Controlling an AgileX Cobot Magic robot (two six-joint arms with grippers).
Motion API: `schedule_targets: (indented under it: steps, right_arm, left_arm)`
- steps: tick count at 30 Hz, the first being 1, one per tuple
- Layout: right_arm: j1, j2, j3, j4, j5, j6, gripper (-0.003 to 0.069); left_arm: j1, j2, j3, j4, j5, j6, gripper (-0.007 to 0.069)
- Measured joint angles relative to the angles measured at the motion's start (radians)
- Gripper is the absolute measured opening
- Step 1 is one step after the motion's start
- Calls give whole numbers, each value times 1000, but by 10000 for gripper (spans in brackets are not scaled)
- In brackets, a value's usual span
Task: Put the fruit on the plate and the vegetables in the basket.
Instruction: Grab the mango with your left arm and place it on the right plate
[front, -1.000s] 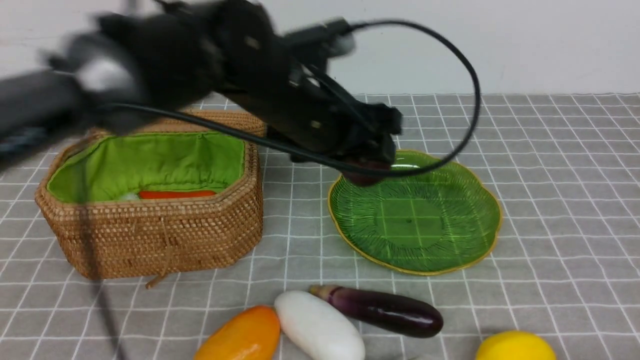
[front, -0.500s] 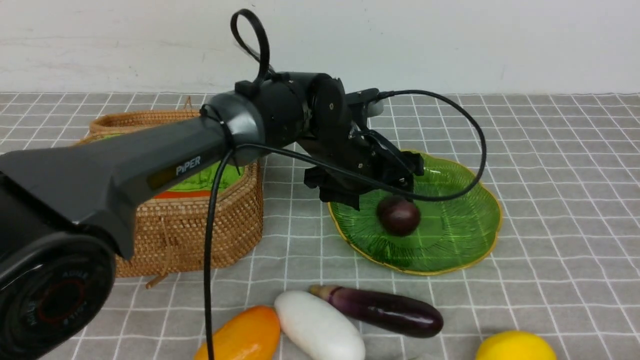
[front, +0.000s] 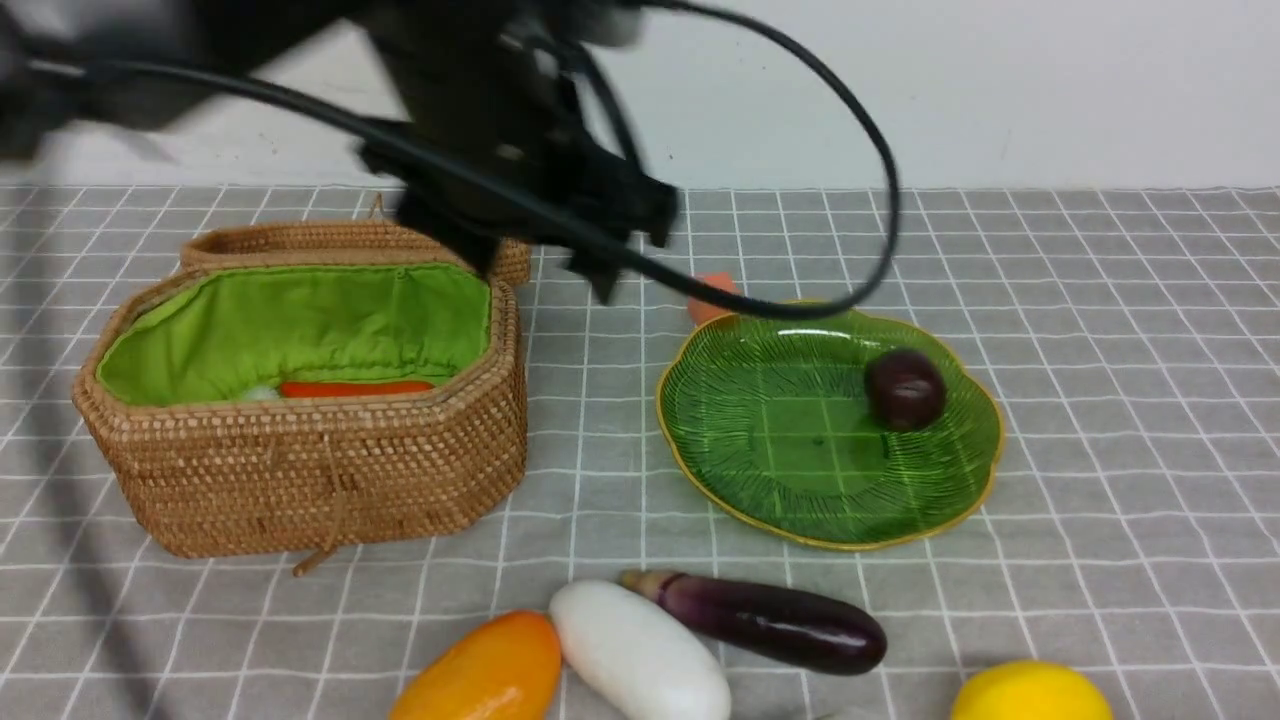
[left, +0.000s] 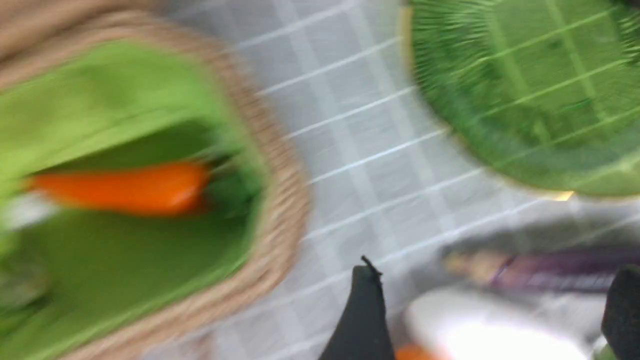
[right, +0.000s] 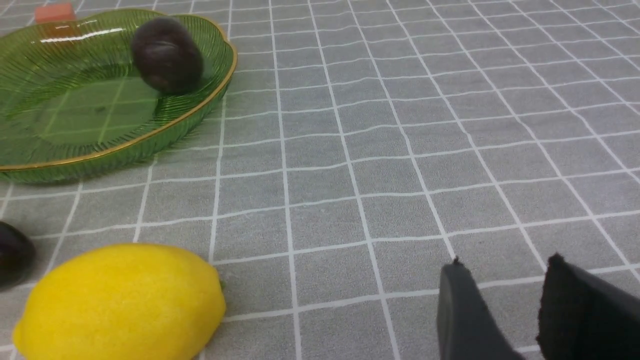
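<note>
**Sam:** Where is your left gripper?

**Me:** My left gripper is up high over the cloth between the plate and the woven tan wicker basket with the green cloth inside. It looks blurry. Its jaws are wide apart and hold nothing.

**Sam:** And the right one?

**Me:** My right gripper is low over the grey checked cloth. Its jaws have only a small gap, and nothing is in it.

**Sam:** Where is the fruit?

**Me:** The small dark maroon round fruit lies in the see-through green glass plate with the gold rim, at about 2 o'clock, near the rim. The bright yellow lemon is on the cloth at the plate's 5 o'clock. The orange-yellow mango is at its 7 o'clock.

**Sam:** And the vegetables?

**Me:** The slim orange carrot lies in the basket, which sits at the plate's 9 o'clock. The white oblong radish touches the mango. The long dark purple eggplant lies at the plate's 6 o'clock, with its stem end close against the radish.

**Sam:** Is anything in the way?

**Me:** The arm's black cable hangs in a big loop over the plate's far side. A small orange-pink cube sits just outside the rim at 11 o'clock, partly behind that cable. The wicker lid lies at the basket's 12 o'clock.
</note>
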Motion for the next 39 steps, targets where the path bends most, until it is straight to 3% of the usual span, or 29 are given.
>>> schedule_targets:
  steps: [7,9,14,21,28,35,39]
  right_arm:
    - [0,0,0,0,0,0,241]
    - [0,0,0,0,0,0,241]
    - [0,0,0,0,0,0,241]
    - [0,0,0,0,0,0,241]
    - [0,0,0,0,0,0,241]
    - [0,0,0,0,0,0,241]
    - [0,0,0,0,0,0,241]
  left_arm:
    - [0,-264,446,8,-19,79,570]
    - [0,-326,662,-24,-120,135,570]
    - [0,-328,897,-86,-346,168,568]
    - [0,-199,935,-109,-548,161,567]
    - [-1,-67,925,-120,-612,162,562]
    - [-1,-76,876,-100,-485,162,553]
    - [0,-163,748,-116,-310,159,553]
